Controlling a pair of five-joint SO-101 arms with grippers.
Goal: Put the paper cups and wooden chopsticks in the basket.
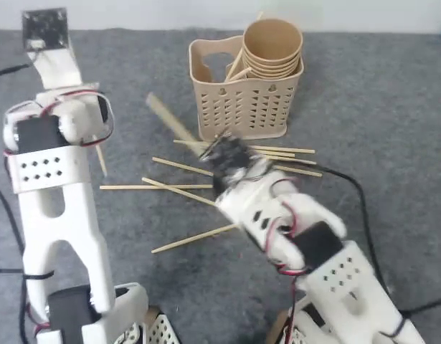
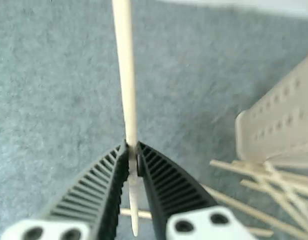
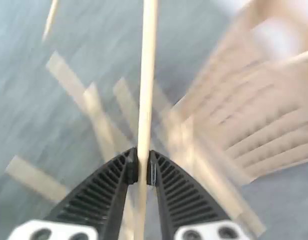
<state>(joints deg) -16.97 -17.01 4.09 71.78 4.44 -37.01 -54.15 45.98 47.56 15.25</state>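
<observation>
Wood is gripped on both sides: right jaws closed on one chopstick point(image 3: 146, 75), left jaws on another chopstick point(image 2: 124, 75), each lying straight ahead. The basket point(image 1: 242, 107), paper cups point(image 1: 274, 64) inside, is nearest the right jaws.

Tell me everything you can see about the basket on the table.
The basket is beige and plastic-looking, with rows of small slots in its walls and a handle cutout at one end. It stands upright on the grey surface, at the far side. A stack of paper cups and a few chopsticks sit inside. Just before its base lie loose chopsticks.
</observation>
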